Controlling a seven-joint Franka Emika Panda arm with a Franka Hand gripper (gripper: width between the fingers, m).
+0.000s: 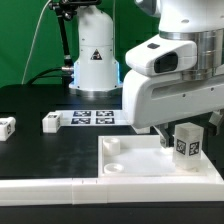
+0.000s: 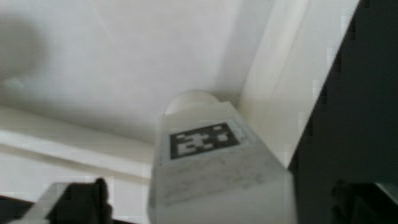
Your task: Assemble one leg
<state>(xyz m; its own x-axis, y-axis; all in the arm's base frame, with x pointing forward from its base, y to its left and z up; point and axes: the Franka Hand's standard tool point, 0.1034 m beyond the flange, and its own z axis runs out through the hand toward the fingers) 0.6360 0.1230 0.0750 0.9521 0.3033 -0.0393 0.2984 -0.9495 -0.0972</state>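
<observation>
A small white leg (image 1: 187, 143) with a black-and-white tag stands upright on the near right corner of the large white square panel (image 1: 140, 163). My gripper (image 1: 186, 128) hangs over it, one dark finger on each side. In the wrist view the leg (image 2: 205, 140) rises between the two fingers (image 2: 80, 202), with a gap showing on both sides, so the jaws are open and not pressing it. The panel (image 2: 107, 60) fills the background there. Whether the leg's foot sits in a socket is hidden.
Two more white legs (image 1: 7, 126) (image 1: 51, 122) lie on the black table at the exterior view's left. The marker board (image 1: 93, 117) lies to the right of them. A round socket (image 1: 112, 146) shows on the panel's near left corner. A long white bar (image 1: 40, 187) runs along the front.
</observation>
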